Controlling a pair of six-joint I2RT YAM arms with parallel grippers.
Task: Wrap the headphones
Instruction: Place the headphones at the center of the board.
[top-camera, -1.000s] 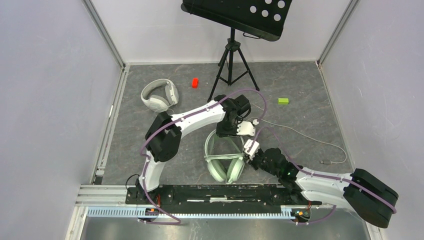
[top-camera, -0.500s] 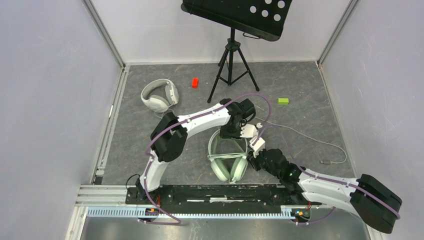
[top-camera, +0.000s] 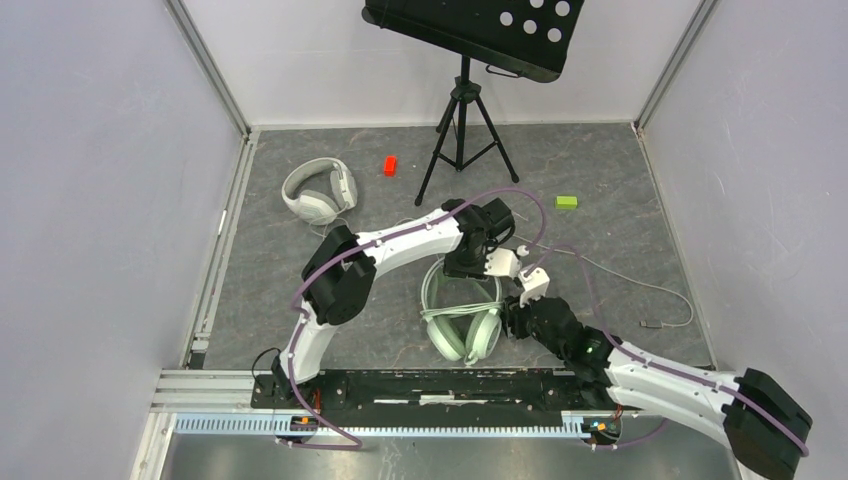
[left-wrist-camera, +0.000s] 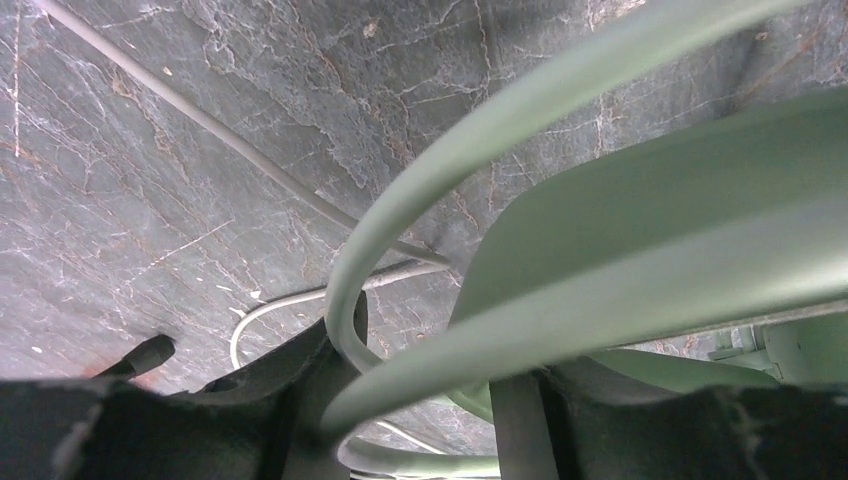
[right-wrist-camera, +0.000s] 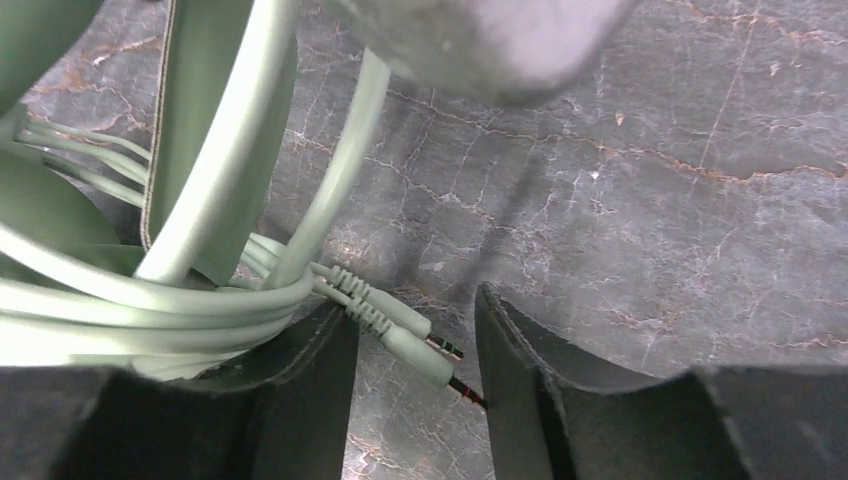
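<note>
The worktop (top-camera: 620, 170) is dark grey and stone-patterned, marbled with thin white and rust-brown veins. Near its middle is a pale mint-green headset (top-camera: 462, 318) with a matching mint cable (right-wrist-camera: 150, 295) and mint plugs (right-wrist-camera: 400, 325) with gold-and-dark tips. By the far left corner is a white-grey headset (top-camera: 318, 192), with a red block (top-camera: 390, 165) near it and a lime-green block (top-camera: 566, 202) toward the far right. The tripod (top-camera: 462, 130) is black, and the left arm (top-camera: 400, 240) and right arm (top-camera: 650, 378) are white with black joints and purple cables.
</note>
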